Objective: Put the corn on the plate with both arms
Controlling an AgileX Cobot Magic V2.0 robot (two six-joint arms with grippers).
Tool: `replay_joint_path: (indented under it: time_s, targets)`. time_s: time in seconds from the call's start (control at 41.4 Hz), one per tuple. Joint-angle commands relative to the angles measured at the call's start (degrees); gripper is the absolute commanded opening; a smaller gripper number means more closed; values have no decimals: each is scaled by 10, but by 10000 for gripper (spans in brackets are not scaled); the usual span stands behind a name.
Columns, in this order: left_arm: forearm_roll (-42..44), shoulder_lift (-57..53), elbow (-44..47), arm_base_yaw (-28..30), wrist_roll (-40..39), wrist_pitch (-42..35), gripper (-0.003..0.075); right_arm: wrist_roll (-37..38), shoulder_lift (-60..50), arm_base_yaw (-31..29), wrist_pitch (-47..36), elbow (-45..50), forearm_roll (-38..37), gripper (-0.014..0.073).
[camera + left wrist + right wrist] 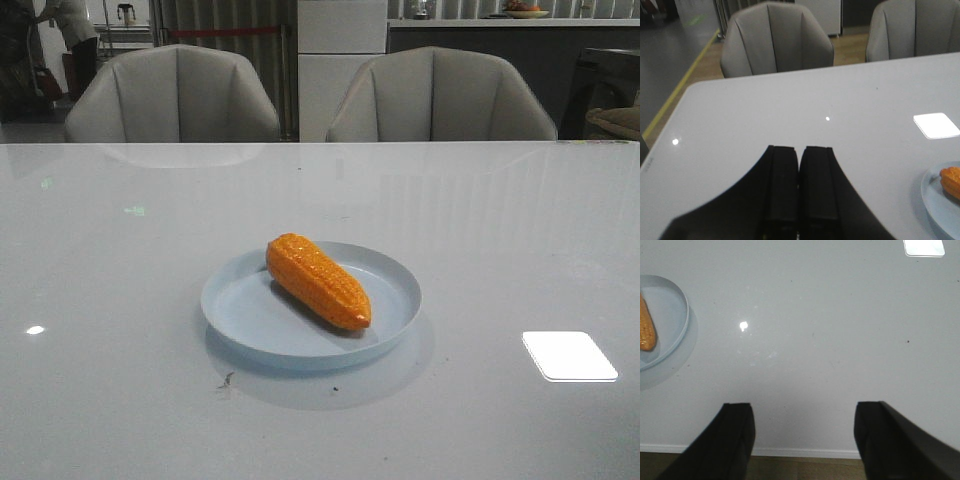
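The corn (318, 281) is seen lying aslant inside the plate (400, 278) near the table's (120, 300) middle, so placement is judged done, with the left gripper (799, 165) closed empty and the right gripper (804, 422) spread wide, both withdrawn near the table's edge.

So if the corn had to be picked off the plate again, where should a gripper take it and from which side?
Judging by its pose, across the thick middle of the corn, coming straight down from above. It lies flat and diagonal on the plate, blunt tip toward the robot's right, so the jaws should close across its width, turned to match that diagonal. The low rim would hinder a sideways approach.
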Motion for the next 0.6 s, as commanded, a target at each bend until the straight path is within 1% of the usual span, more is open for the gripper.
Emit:
replay_joint_path:
  time_s: [0.0, 0.145, 0.217, 0.362, 0.459, 0.531, 0.579]
  targets:
    - [2, -42, 13, 4, 9, -86, 89, -1, 1, -5, -37, -16, 1, 535]
    - [11, -128, 83, 14, 9, -153, 89, -1, 1, -5, -37, -16, 1, 535]
    - [11, -175, 116, 25, 9, -172, 89, -1, 1, -5, -37, -16, 1, 535]
    - [-1, -247, 166, 42, 7, -175, 89, -1, 1, -5, -37, -16, 1, 535]
    - [-2, -281, 201, 46, -35, -176, 89, -1, 1, -5, -37, -16, 1, 535]
    - [-2, -280, 225, 46, -64, -186, 89, -1, 1, -5, -36, -16, 1, 535]
    - [-2, -281, 239, 46, -69, -186, 89, -1, 1, -5, -35, -16, 1, 535]
